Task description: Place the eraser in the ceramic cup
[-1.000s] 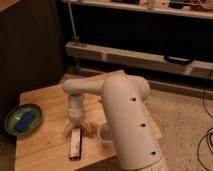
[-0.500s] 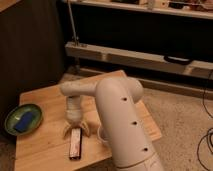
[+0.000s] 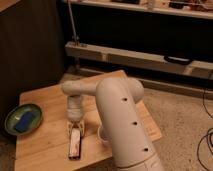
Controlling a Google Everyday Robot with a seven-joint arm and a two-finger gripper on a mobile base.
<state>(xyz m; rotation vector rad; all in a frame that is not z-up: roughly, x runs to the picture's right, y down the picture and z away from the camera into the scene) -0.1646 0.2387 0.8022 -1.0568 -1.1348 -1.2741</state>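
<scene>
The white arm [image 3: 125, 125] fills the lower middle of the view. It rises from the near right and bends left over the wooden table [image 3: 47, 147]. Bare boards stretch to the left of the arm and toward the far corner. The right side of the top is largely hidden behind the arm.

A green plate [image 3: 11, 119] sits at the table's left edge, well apart from everything else, with a blue block [image 3: 23, 121] lying on it.

The eraser [image 3: 75, 146] lies flat on the boards, lengthwise toward the near edge, its near end close to that edge.

The gripper [image 3: 75, 129] points down over the eraser's far end, its fingers apart on either side of it; contact cannot be told.

The ceramic cup [image 3: 101, 134] shows as a pale sliver just right of the eraser, mostly hidden by the arm.
</scene>
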